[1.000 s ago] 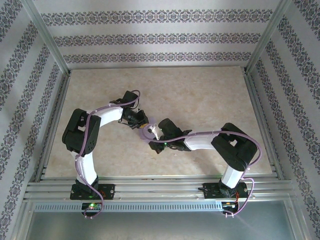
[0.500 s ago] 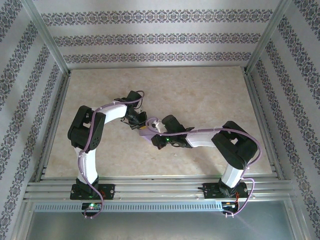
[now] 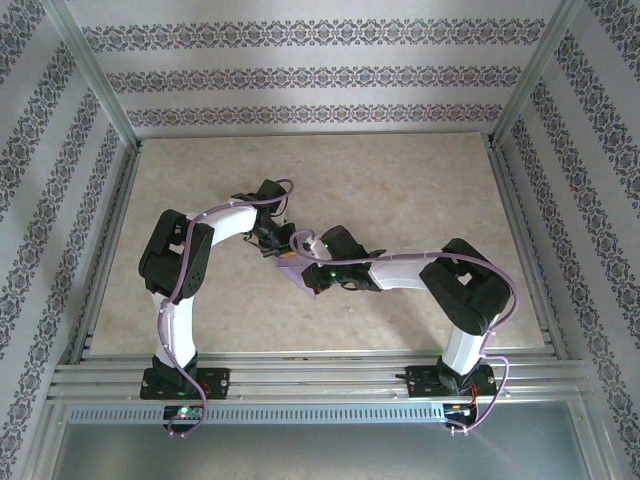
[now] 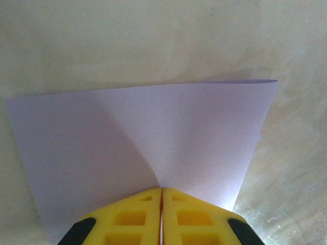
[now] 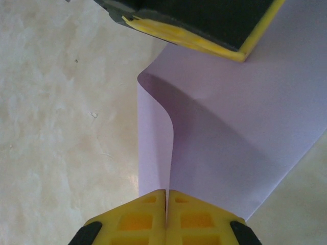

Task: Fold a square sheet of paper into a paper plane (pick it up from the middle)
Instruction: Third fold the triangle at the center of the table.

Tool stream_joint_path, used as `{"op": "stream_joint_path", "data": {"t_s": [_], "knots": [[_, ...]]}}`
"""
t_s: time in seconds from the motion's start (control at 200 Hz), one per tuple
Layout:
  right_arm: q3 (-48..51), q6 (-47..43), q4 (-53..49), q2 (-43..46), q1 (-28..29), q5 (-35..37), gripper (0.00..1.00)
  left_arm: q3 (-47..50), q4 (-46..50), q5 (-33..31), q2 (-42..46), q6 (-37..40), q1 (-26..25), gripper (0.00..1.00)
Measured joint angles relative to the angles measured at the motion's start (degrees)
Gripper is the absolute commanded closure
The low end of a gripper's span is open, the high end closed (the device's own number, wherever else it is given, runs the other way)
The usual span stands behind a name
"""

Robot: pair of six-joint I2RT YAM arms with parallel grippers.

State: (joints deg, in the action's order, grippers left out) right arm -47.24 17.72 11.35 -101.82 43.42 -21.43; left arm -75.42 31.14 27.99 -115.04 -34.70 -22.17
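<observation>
Beige tabletop (image 3: pixel 420 180) is showing beneath | square sheet of paper (image 4: pixel 153 132) is bowing over its middle | left gripper (image 4: pixel 161 190) is pinching one edge | right gripper (image 5: pixel 167 192) is pinching another edge, probably curling the sheet toward a fold.

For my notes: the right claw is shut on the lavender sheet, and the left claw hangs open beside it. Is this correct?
Not fully: the left claw is shut on the sheet too, tips pressed together on the paper, as the left wrist view shows. The right claw is shut on it, as you say.
</observation>
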Motion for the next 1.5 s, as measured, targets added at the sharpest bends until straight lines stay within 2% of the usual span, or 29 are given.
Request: {"op": "stream_joint_path", "data": {"t_s": [0.904,1.219,1.499], "knots": [[-2.1,0.2,-2.6,-2.3,-0.6,1.2,0.99,-0.4,0.2,0.3,-0.3,0.2,-0.3,0.91],[-2.4,0.2,-2.6,-3.1,-0.6,1.0,0.99,-0.3,-0.5,2.0,0.1,-0.7,-0.2,0.84],[-3.0,0.2,-2.5,-3.7,-0.6,0.8,0.99,5.3,-3.6,3.2,6.6,-4.7,2.3,0.83]]}}
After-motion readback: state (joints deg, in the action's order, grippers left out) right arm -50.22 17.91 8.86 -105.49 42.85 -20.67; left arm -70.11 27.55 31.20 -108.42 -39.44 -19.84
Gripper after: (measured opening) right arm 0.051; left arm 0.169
